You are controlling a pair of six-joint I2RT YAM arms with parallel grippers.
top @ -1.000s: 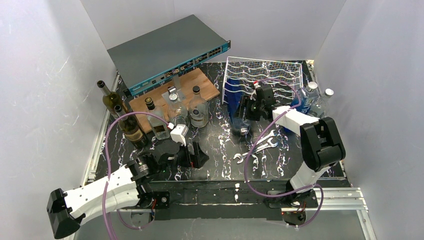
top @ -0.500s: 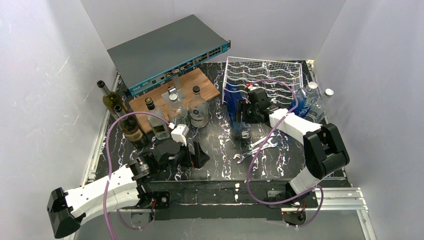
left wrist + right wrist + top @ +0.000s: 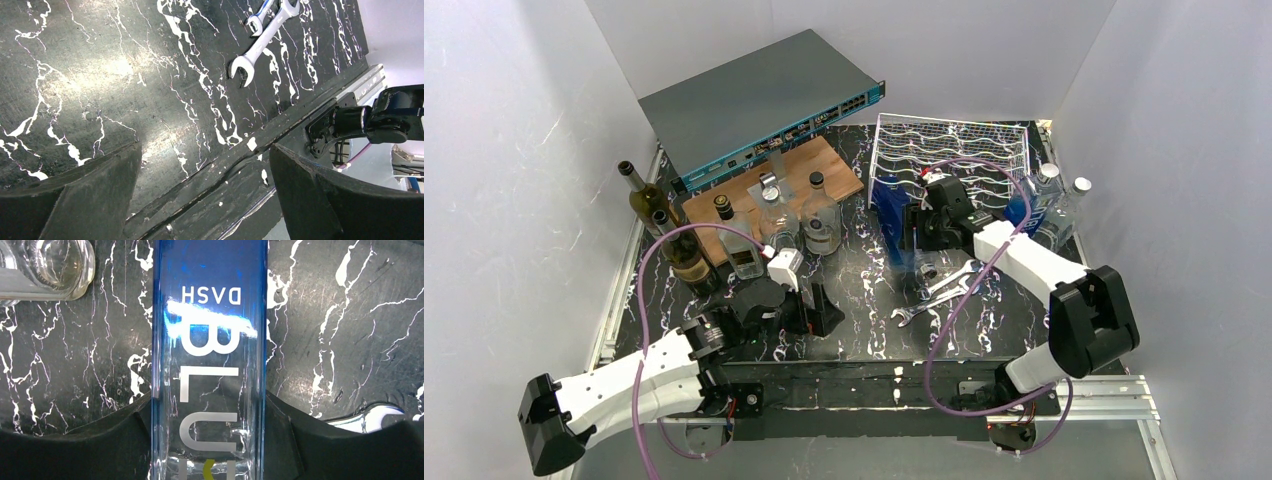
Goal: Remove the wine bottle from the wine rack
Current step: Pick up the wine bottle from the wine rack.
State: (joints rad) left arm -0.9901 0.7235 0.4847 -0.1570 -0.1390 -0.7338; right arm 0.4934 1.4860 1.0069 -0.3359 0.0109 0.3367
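Rightward and toward the near edge is where the right arm's elbow has swung since a second ago, and the bottle (image 3: 209, 340) has come a little toward the near edge with it. The right pincer (image 3: 917, 226) is clenched on the bottle. In the wrist view a finger (image 3: 117, 440) presses each side of the blue glass body (white lettering, upside down to that camera), which runs straight out between them.

From above, the bottle lies at the near left corner of the rack (image 3: 969, 135). Its far end is among the corner wires, and its capped end points out over the table (image 3: 864, 300) toward the arms. Whether it rests on the wires I cannot tell. The pincer grips it partway along, just in front of the rack.

Wrenches (image 3: 260, 45) lie on the table just beside the capped end, to its right. A clear glass bottle (image 3: 45, 262) sits off to the left of the blue one.

The left pincer (image 3: 205, 195) is released, its fingers spread wide above the table near the near edge, well apart from both bottle and rack.
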